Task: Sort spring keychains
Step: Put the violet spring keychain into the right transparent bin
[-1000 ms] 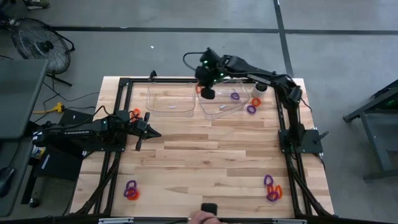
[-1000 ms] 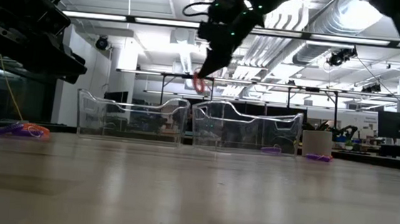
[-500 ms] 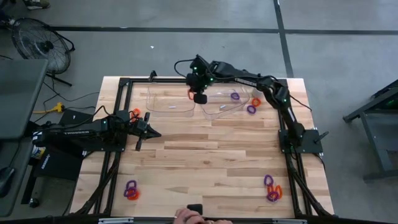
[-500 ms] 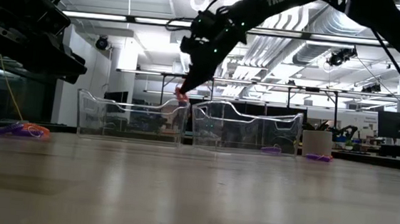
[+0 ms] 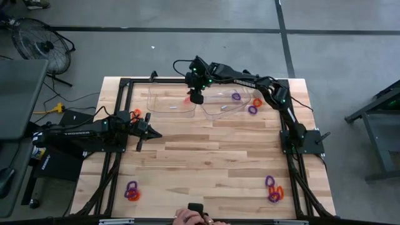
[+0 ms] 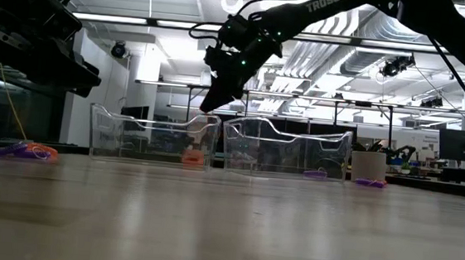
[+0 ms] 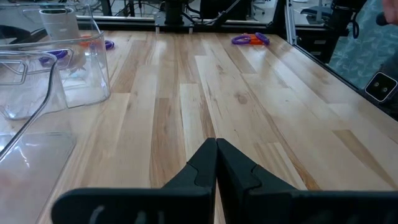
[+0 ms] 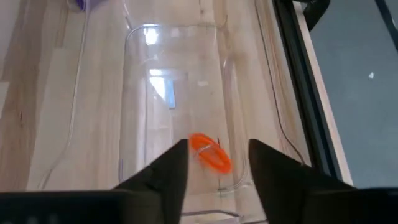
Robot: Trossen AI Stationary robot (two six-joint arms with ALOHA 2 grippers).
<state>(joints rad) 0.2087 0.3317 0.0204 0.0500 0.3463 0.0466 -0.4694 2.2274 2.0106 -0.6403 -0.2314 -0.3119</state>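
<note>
The orange keychain point(image 8: 210, 152) lies in the left clear bin point(image 5: 170, 100) at the table's far edge; my right pincer point(image 8: 214, 163) hangs apart above it, empty, because orange sorts here.

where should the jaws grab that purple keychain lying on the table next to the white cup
Come straight down on the purple keychain. It lies flat on the table beside the clear bin, close to the orange one and the white cup. Pinch across one side of its coiled loop, one jaw inside the ring and one outside, from the side away from the bin wall.
</note>
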